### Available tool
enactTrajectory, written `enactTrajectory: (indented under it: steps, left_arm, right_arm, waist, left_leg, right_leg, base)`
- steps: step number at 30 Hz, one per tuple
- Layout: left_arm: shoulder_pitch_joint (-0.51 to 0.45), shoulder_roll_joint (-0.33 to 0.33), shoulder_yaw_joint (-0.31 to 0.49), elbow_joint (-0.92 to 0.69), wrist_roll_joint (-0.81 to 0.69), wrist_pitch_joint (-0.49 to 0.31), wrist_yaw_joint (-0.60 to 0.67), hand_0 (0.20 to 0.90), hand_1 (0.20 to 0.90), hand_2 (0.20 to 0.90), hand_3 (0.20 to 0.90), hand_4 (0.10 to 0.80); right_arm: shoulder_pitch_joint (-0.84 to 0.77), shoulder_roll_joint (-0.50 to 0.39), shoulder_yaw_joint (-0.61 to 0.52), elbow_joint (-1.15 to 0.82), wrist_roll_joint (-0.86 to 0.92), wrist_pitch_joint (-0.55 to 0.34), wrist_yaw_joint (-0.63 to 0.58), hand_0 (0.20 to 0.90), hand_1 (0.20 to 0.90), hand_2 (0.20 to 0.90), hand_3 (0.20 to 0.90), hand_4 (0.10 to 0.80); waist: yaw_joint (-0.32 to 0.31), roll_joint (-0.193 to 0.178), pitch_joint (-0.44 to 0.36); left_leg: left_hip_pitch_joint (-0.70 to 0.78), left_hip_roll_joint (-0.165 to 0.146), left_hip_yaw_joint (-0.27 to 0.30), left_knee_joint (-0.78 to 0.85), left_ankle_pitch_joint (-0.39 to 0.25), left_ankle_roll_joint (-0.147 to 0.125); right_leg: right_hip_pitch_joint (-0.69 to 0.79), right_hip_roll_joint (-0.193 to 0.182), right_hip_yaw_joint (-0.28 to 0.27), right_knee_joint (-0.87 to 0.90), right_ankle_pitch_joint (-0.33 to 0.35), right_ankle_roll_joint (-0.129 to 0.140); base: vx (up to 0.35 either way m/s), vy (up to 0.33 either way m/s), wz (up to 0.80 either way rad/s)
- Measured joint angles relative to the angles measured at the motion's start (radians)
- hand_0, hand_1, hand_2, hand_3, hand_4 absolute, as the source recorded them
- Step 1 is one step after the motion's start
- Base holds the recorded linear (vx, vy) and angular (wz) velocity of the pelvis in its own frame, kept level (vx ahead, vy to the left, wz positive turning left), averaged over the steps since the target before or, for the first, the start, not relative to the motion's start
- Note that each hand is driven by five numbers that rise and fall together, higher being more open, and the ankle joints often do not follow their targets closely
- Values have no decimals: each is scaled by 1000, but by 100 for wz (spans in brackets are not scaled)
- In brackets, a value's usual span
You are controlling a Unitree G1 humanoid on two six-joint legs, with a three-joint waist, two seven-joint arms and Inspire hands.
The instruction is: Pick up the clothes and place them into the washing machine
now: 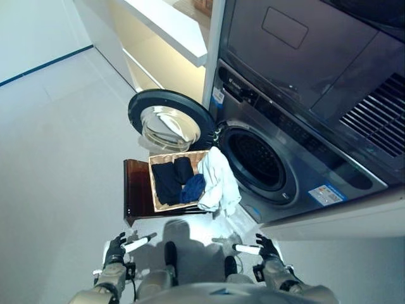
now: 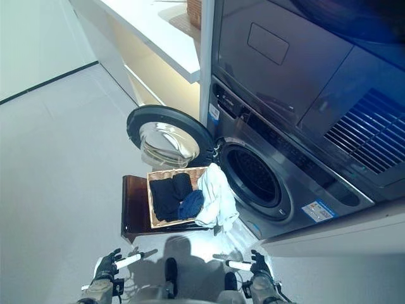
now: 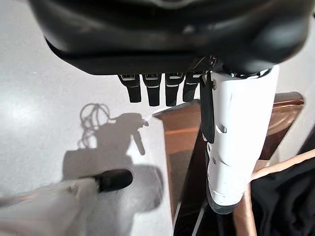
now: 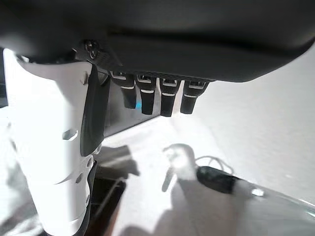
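A wicker basket stands on a low brown stool in front of the washing machine. In it lie dark clothes and a blue cloth. A white cloth hangs over the basket's right rim, next to the drum opening. The round door is swung open to the left. My left hand and right hand hover low, on the near side of the stool. Both are open and hold nothing, with their white-covered thumbs sticking out.
A second appliance is stacked on top of the washer. A white counter with lit shelves below runs along the back left. Pale floor spreads to the left of the stool.
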Motion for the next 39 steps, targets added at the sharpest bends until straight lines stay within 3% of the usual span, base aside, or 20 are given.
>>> enactTrajectory:
  steps: [3, 6, 9, 10, 13, 14, 15, 17, 18, 20, 21, 24, 27, 39]
  left_arm:
    - [-1, -16, -2, 2, -2, 1, -1, 900, 900, 900, 900, 800]
    - [-12, -27, -3, 15, -1, 1, -2, 900, 900, 900, 900, 800]
    - [-12, -29, -2, 20, 3, 4, -2, 900, 900, 900, 900, 800]
    - [-13, -32, -3, 20, 5, 6, -2, 900, 900, 900, 900, 800]
    - [-17, -27, -11, 20, 19, 3, -2, 900, 900, 900, 900, 800]
    - [-10, -30, -11, 26, 27, 4, -2, 900, 900, 900, 900, 800]
    - [-3, -23, -7, 33, 29, 2, 0, 900, 900, 900, 900, 800]
    - [-14, -10, 1, 41, 28, 2, 1, 900, 900, 900, 900, 800]
    - [-18, -10, 2, 41, 28, 2, 1, 900, 900, 900, 900, 800]
    - [-30, -13, 0, 38, 16, -4, 1, 900, 900, 900, 900, 800]
    - [-32, -17, 0, 38, 5, -4, 2, 900, 900, 900, 900, 800]
    - [6, -57, -20, 36, -5, 1, 7, 900, 900, 900, 900, 800]
    - [25, -66, -18, 26, 3, 3, -3, 900, 900, 900, 900, 800]
    - [28, -90, -87, 9, 38, 1, -3, 900, 900, 900, 900, 800]
  right_arm:
    - [-8, -3, 0, 5, -1, -2, 2, 900, 900, 900, 900, 800]
    - [-14, -13, -2, 39, 0, 1, 3, 900, 900, 900, 900, 800]
    - [-6, -28, -2, 30, 1, 0, 3, 900, 900, 900, 900, 800]
    - [-7, -34, -1, 22, 1, 1, 3, 900, 900, 900, 900, 800]
    - [-23, -40, 1, 14, 2, -1, 0, 900, 900, 900, 900, 800]
    - [-11, -42, 12, -18, 0, -2, -1, 900, 900, 900, 900, 800]
    - [-7, -39, 36, -38, 0, 0, 0, 900, 900, 900, 900, 800]
    - [-5, -26, 46, -43, -1, 1, 1, 900, 900, 900, 900, 800]
    - [2, -25, 46, -41, -1, 3, 1, 900, 900, 900, 900, 800]
    - [20, -25, 49, -34, -1, 3, 1, 900, 900, 900, 900, 800]
    - [20, -26, 47, -33, -1, 3, 0, 900, 900, 900, 900, 800]
    - [22, -36, 28, -33, 0, 3, 0, 900, 900, 900, 900, 800]
    - [12, -58, 28, -39, 0, 1, -3, 900, 900, 900, 900, 800]
    - [-46, -102, 34, -116, 49, 3, -27, 900, 900, 900, 900, 800]
  waist:
    - [-3, -19, -10]
    - [-1, -15, -21]
    - [-9, 9, -35]
    - [-8, 26, -30]
    - [-8, 65, -12]
    - [-25, 81, -11]
    - [-31, 83, -8]
    - [-45, 65, 14]
    - [-46, 60, 18]
    - [-46, 43, 22]
    - [-47, 44, 25]
    - [-59, 71, 13]
    - [-55, 85, -8]
    - [-59, 172, -19]
  left_leg:
    - [-45, 1, -24, 55, -10, -3]
    - [-80, -3, -32, 115, -48, -4]
    - [-78, -12, -27, 112, -55, 10]
    - [-78, 3, -26, 114, -54, 11]
    - [-27, 10, -42, 67, -49, 43]
    - [9, 15, -43, 17, -38, 47]
    - [23, 9, -36, 0, -36, 48]
    - [41, -8, -32, 10, -31, 47]
    - [48, -14, -37, 9, -32, 44]
    - [42, -16, -68, 39, -38, 22]
    - [41, -10, -75, 38, -36, 16]
    - [63, 52, -79, 13, -26, -28]
    - [77, 83, -77, 1, -29, -50]
    - [58, 75, -70, -5, -37, -57]
  right_leg:
    - [-4, 6, -8, 0, -8, -9]
    - [-2, 2, -17, 2, -20, -21]
    - [-58, -2, -1, 111, -41, -3]
    - [-89, 8, 2, 166, -45, -3]
    - [-211, 15, -3, 376, -70, 10]
    - [-225, 10, -25, 305, -81, 0]
    - [-227, 4, -33, 176, -55, 14]
    - [-248, -12, -26, 104, -3, 10]
    - [-246, -5, -26, 116, -2, 10]
    - [-227, 14, -11, 163, 30, -32]
    - [-222, 23, -15, 167, 48, -37]
    - [-155, 67, -69, 105, 77, -74]
    - [-103, 99, -90, 22, 100, -99]
    - [-116, 94, -87, -1, 109, -98]
  base:
    - [45, 88, 27]
    - [130, 139, 16]
    - [39, 82, -10]
    - [95, 67, -23]
    - [206, -10, -47]
    - [114, -95, -55]
    - [145, -139, -39]
    - [119, -216, 2]
    - [59, -233, 43]
    - [36, -192, 79]
    - [119, -186, 92]
    - [175, -137, 55]
    - [65, -39, 8]
    - [2, 15, -3]
